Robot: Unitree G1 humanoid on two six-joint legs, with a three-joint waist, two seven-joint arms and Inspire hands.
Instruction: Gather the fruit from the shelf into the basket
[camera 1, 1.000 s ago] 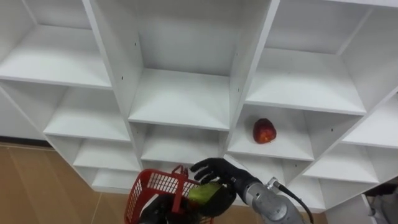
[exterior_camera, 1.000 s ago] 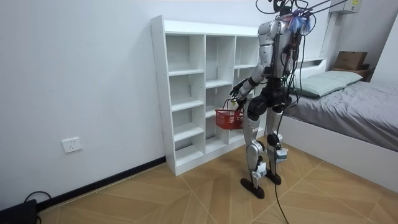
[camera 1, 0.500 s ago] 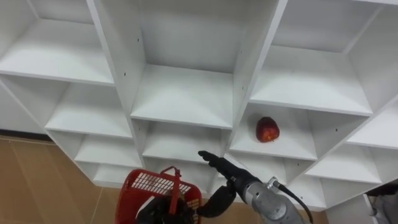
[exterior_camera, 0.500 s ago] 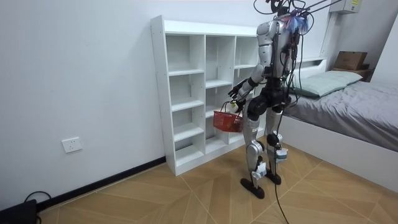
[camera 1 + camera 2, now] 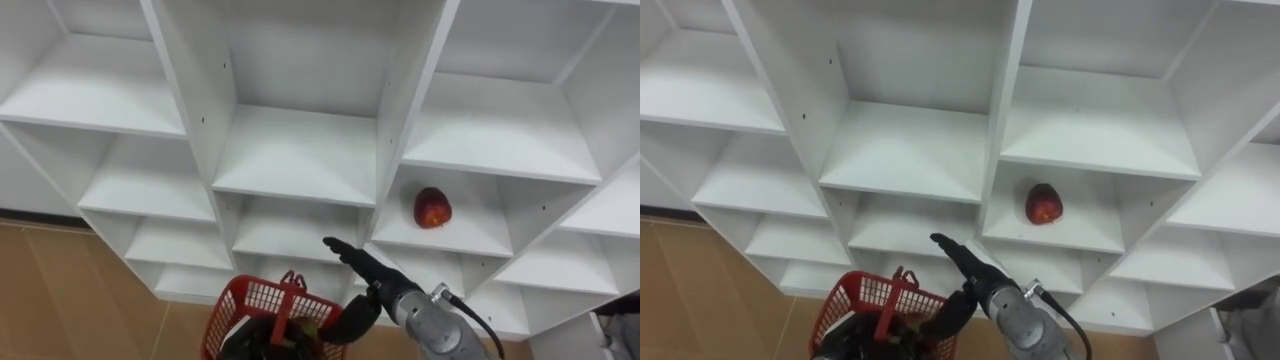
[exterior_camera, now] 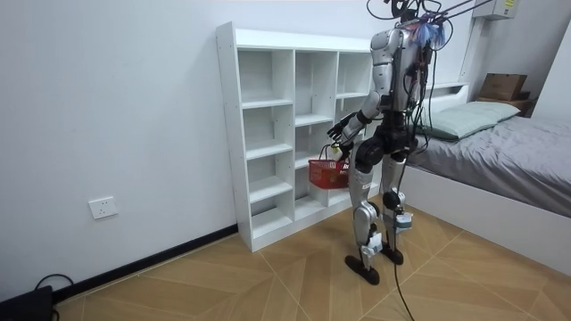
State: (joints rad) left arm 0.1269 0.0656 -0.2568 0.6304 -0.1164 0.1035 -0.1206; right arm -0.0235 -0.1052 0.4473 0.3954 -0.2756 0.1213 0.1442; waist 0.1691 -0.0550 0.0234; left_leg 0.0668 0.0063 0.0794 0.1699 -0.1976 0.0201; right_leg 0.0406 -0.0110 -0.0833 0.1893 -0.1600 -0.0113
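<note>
A: What is changed since a second ago?

B: The green fruit (image 5: pixel 303 326) that was gripped by the right robot hand (image 5: pixel 372 286) over the basket (image 5: pixel 262 300) is no longer held. The right robot hand is now seen open and empty, fingers stretched out straight towards the closet (image 5: pixel 300 150).

A: So one fruit can be counted as collected?

B: That is the judgement. A greenish piece is seen low in the basket, just below and to the left of the right robot hand, though it is partly hidden by the red mesh and little more can be made out.

A: And how is the basket carried?

B: It is hung in front of the closet, below the right robot hand. The left robot hand (image 5: pixel 250 345) is seen as a dark shape at the basket's near edge; it is closed, holding the basket.

A: What is left to be fetched?

B: One red fruit (image 5: pixel 432 207) is seen on a shelf, above and to the right of the right robot hand and well apart from it. The other compartments in sight are bare. A reach up and to the right is probably called for next.
</note>
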